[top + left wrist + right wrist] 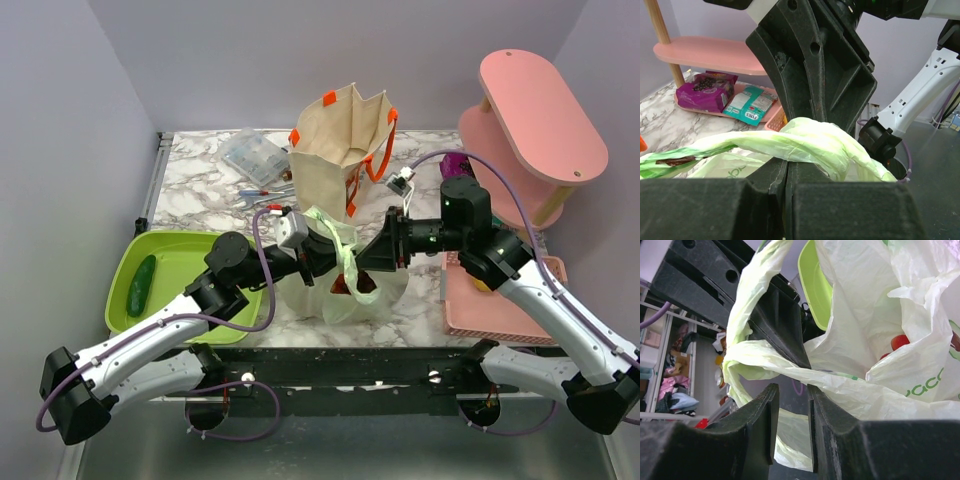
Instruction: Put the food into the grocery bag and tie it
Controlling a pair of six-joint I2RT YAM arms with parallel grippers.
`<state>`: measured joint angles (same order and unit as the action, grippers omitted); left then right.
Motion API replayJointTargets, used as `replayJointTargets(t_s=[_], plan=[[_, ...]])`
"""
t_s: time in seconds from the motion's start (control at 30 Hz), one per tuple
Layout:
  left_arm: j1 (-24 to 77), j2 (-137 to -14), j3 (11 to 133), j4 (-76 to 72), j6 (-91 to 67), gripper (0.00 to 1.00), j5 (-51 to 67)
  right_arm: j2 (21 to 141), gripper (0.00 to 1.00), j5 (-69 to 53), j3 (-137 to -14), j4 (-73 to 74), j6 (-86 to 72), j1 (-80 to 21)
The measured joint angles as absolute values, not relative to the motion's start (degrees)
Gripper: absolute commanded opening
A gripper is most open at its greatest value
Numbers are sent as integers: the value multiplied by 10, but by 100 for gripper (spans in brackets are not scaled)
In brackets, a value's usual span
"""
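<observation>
Grey-lilac walls are closing in a marble desk [200,190]. At the far left a lime tray [185,262] is holding 1 cucumber [141,285].

Next along, the left end effector [318,260] is reaching in from the left. It is clenched on a twisted handle loop [805,145] of the grocery bag [345,300], with the film running straight through its closed jaws.

The bag is sitting at the middle of the desk, just in front of a beige tote [335,150]. Red strawberries [900,341] are showing inside it, so most of the food is probably already loaded and the tying is under way.

Facing in from the right, the right end effector [352,262] is meeting the left one over the bag mouth. Its jaws are standing partly released, and a strip of handle is lying across their tips rather than clearly between them. Whether it is pinching any film is unclear.

Further right a pink basket [490,315] is lying beside the bag, under a pink shelf [540,110].

To do the knot well:
- The left clamp should be holding its loop taut.
- The right jaws should be closing low on the 2nd loop, near its root.
- The 2 loops should be crossing and pulling sideways, not upward. The film looks thin enough to tear, and a lifted bag could be tipping fruit out.
</observation>
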<state>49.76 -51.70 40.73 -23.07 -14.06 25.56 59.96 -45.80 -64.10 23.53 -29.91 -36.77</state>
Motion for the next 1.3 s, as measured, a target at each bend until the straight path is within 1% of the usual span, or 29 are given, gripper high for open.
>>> replayJointTargets(t_s=[0.2, 0.6, 0.9, 1.3], plan=[[498, -524, 407, -240, -152, 0, 256, 605, 38, -456, -631, 227, -300, -379], [499, -534, 407, -255, -164, 0, 252, 611, 46, -451, -630, 204, -301, -404], [499, -536, 407, -256, -173, 0, 241, 611, 50, -434, -630, 202, -297, -415], [499, -551, 407, -258, -190, 0, 225, 606, 59, -399, -626, 202, -289, -422]])
